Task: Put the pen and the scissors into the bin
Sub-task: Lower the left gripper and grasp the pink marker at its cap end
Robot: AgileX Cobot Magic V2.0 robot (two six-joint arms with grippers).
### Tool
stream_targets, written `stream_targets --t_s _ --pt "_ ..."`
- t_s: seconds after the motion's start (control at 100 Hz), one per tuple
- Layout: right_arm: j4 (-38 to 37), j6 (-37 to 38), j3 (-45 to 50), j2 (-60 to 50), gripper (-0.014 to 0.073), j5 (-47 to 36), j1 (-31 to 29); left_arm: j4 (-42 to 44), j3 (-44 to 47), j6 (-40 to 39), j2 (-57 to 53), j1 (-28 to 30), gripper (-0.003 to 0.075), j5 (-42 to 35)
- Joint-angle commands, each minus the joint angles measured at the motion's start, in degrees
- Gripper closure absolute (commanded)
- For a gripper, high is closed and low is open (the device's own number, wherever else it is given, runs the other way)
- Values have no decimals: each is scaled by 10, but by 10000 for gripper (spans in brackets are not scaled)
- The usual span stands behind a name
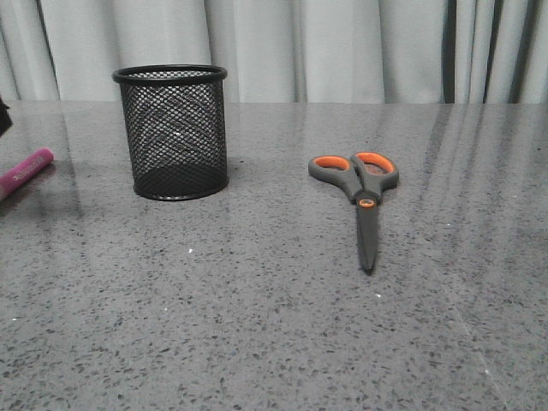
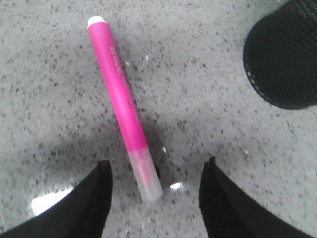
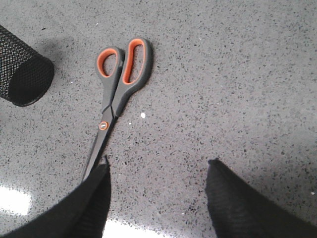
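The bright pink pen (image 2: 119, 99) lies flat on the grey table; in the front view only its end (image 1: 26, 169) shows at the left edge. My left gripper (image 2: 156, 166) hangs open above it, the pen's clear cap end between the fingers, untouched. The scissors (image 1: 360, 193) lie closed at the table's middle right, orange-lined handles away from me. My right gripper (image 3: 158, 163) is open over bare table, its one finger (image 3: 96, 193) covering the scissors' (image 3: 116, 94) blade tip. The black mesh bin (image 1: 174, 133) stands upright, empty, between pen and scissors.
A pale curtain (image 1: 342, 43) hangs behind the table's far edge. The bin's base (image 2: 285, 59) shows near the left gripper, and its side (image 3: 22, 69) shows beside the scissors' handles in the right wrist view.
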Motion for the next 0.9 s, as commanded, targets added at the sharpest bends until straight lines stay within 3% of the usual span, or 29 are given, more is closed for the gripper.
stream_targets --t_s 0.0,0.36,0.89 --pt "9 -8 -18 -1 211 -24 -2 -6 -52 0 20 -4 353 3" --pt "9 -8 -18 -1 211 -24 -2 23 -139 -6 121 -4 353 13" --pt "9 -8 -18 -1 211 -24 -2 37 -161 -6 181 -4 354 3"
